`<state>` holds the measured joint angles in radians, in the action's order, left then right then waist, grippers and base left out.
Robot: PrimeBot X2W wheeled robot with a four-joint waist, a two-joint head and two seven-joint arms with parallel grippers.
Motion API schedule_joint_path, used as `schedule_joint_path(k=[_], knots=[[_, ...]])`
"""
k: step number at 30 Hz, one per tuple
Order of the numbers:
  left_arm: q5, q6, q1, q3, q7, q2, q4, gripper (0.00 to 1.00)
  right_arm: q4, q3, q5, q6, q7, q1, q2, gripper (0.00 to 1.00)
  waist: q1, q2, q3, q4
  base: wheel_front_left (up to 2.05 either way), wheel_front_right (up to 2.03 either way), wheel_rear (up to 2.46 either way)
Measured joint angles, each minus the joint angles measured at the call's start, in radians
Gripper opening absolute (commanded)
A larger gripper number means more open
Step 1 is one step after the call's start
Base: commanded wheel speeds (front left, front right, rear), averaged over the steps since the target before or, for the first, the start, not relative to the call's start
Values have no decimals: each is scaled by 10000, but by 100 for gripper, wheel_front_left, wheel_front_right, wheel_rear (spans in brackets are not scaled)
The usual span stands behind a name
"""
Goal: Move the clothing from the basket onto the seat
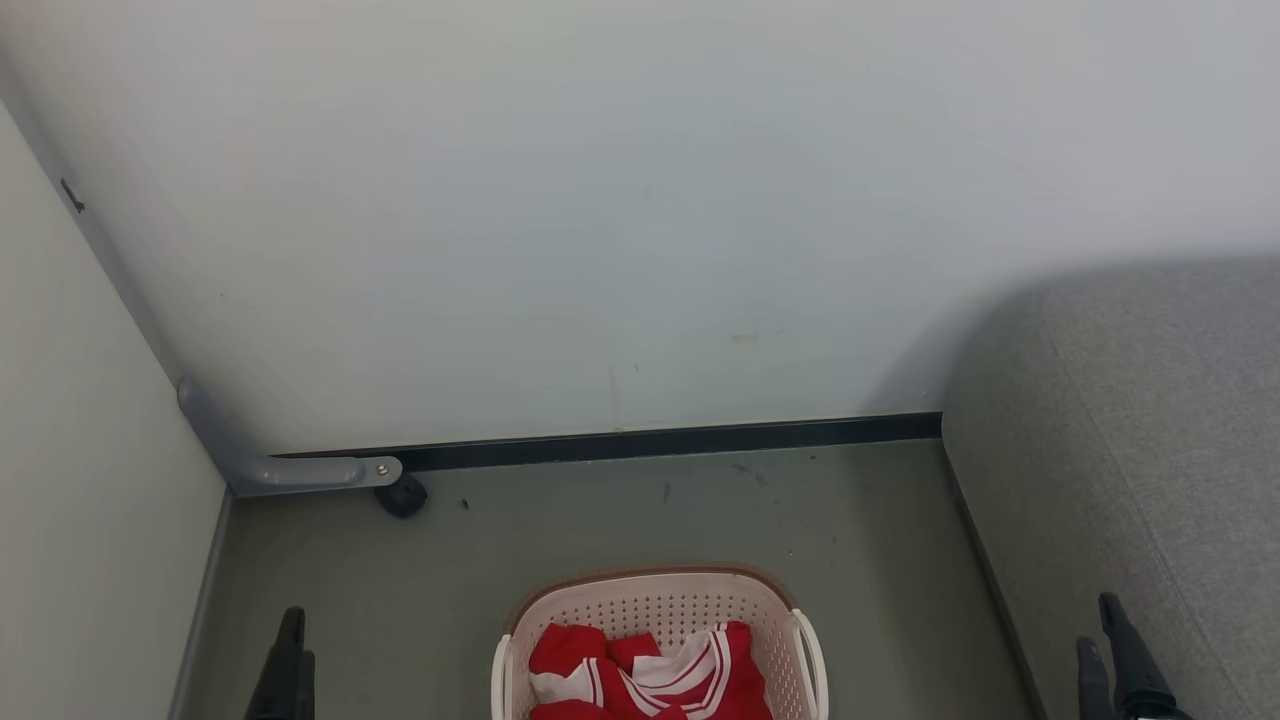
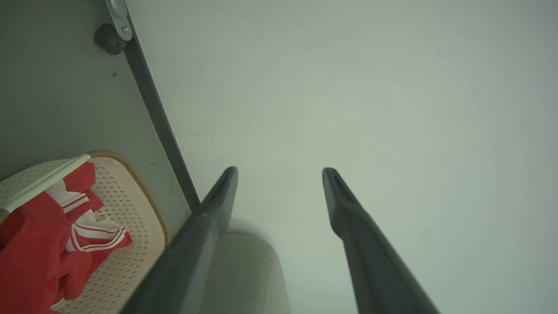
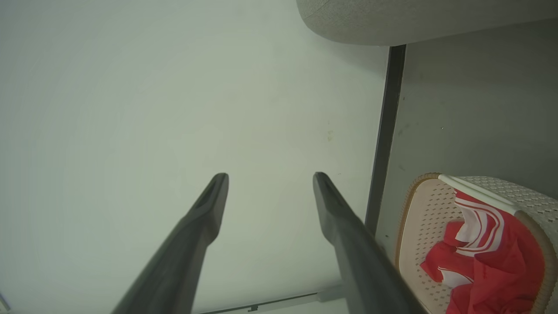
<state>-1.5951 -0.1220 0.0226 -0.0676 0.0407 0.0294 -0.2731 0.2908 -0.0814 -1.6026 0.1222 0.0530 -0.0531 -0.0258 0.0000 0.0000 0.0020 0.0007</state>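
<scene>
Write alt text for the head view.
A cream basket of red clothing sits on the floor before a pale wall. The grey seat stands at right; the left end effector and right end effector rise from the lower corners.

Looks like a small indoor corner, set up a bit like a room at home. Told by the soft grey seat (image 1: 1150,420) on one side, a little wash basket (image 1: 650,605) of red clothing (image 1: 650,675) down on the smooth grey-green floor (image 1: 700,520), and a plain pale wall (image 1: 600,200) with a dark strip (image 1: 700,437) along its bottom. Seems put together from boards, too: a side panel (image 1: 80,500) joined at the corner by a grey metal bracket (image 1: 290,470), just beside a small round black foot (image 1: 403,495).
</scene>
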Motion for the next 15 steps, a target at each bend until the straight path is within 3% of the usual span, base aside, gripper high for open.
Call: schedule_joint_path(k=[5,15], knots=[[395,0,-3,81,-176,40,247,100,-209,169,59,0,-173,-15,-27,100,0,0,10,-2,0,0,0],[1735,6,-46,362,-575,297,612,100,-489,744,1277,0,-621,-244,-456,100,0,0,29,-11,0,0,0]])
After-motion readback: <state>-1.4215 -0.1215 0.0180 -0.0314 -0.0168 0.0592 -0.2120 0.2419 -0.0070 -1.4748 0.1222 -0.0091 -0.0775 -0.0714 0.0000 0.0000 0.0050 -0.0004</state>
